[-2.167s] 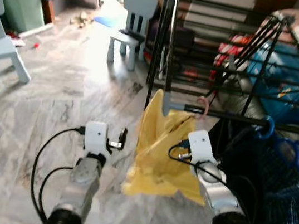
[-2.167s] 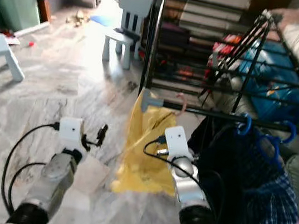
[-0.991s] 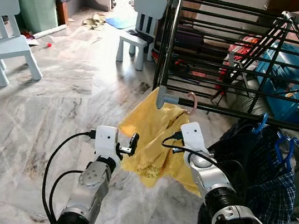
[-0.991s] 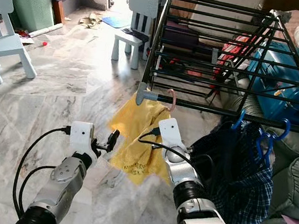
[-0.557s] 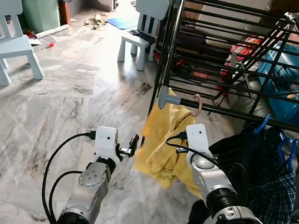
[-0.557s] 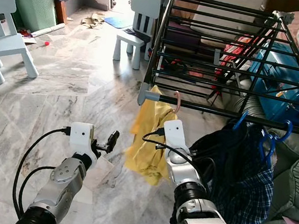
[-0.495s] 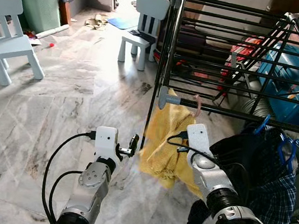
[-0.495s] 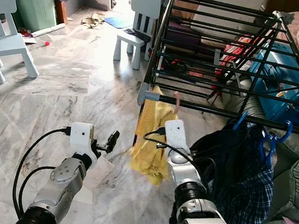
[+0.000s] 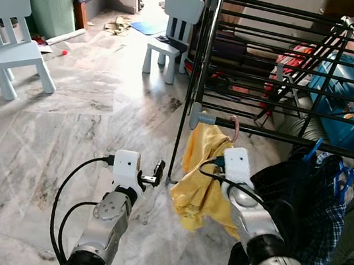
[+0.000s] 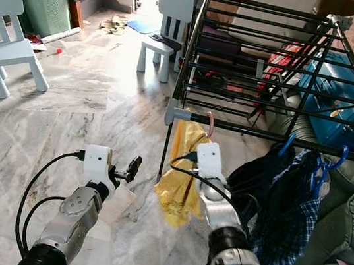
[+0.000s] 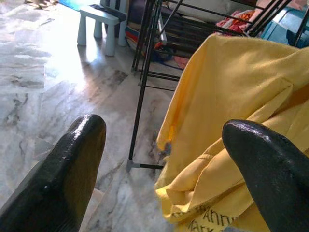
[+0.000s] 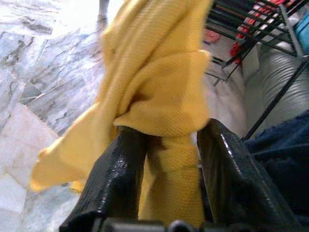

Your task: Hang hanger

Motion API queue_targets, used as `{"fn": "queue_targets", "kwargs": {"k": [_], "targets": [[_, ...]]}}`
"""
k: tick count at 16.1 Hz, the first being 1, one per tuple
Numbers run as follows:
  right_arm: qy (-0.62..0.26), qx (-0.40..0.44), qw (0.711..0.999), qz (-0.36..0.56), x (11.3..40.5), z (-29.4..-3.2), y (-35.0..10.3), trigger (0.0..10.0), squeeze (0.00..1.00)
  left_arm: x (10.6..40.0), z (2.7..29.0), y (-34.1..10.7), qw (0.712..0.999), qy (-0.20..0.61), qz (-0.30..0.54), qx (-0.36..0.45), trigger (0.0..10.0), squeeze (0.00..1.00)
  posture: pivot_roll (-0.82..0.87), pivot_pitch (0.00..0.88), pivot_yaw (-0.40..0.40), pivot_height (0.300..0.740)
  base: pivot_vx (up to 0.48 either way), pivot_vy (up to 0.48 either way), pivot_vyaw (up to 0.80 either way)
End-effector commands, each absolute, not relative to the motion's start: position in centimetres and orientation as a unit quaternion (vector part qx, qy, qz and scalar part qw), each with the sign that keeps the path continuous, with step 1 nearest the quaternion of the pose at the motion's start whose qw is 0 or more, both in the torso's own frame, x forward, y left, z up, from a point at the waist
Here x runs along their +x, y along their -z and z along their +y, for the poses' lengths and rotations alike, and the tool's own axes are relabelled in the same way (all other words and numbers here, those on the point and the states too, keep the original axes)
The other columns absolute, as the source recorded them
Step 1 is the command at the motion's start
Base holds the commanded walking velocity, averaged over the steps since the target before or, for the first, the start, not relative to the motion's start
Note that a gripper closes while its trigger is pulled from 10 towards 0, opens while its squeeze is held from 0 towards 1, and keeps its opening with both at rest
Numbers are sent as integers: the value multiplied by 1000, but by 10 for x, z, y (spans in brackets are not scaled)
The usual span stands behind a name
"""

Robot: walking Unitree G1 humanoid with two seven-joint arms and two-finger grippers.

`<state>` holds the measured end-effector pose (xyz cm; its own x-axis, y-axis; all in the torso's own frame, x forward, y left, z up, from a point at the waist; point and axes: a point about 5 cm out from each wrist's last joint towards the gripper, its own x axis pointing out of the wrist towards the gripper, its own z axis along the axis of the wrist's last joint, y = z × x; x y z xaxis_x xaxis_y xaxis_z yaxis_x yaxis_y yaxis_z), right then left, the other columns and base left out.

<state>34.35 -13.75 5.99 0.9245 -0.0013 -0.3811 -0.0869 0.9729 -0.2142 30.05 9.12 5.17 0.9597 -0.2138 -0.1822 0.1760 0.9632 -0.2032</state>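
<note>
A yellow garment hangs from a pink hanger hook, which sits on the front black rail of the drying rack, close to the grey end cap of this rail. The hanger body itself is covered by the cloth, so I cannot tell its shape. The right hand is low, in front of the rack, and its two black fingers are closed on a bunched fold of the yellow garment. The left hand is held over the marble floor, just beside the cloth and apart from it; its fingers are wide open and hold nothing. Further right on the same rail, dark clothes hang on blue hangers. Two pale blue small chairs stand on the floor behind.
</note>
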Motion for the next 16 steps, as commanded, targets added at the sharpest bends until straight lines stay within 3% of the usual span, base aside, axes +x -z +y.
{"fn": "queue_targets", "kwargs": {"k": [1,7,16], "targets": [[-19,-115,975,189,341,-142,-60,10000,1000,304,91,-55,986,102,102,-85,10000,0,1,0,-10,740,0,0,0],[-6,-103,977,185,326,-142,-52,10000,1000,306,85,-54,981,142,114,-63,10000,0,-49,24,47,740,0,0,0],[-17,-102,987,126,312,-145,-67,10000,1000,295,88,-52,981,129,124,-75,10000,0,22,23,-6,740,0,0,0]]}}
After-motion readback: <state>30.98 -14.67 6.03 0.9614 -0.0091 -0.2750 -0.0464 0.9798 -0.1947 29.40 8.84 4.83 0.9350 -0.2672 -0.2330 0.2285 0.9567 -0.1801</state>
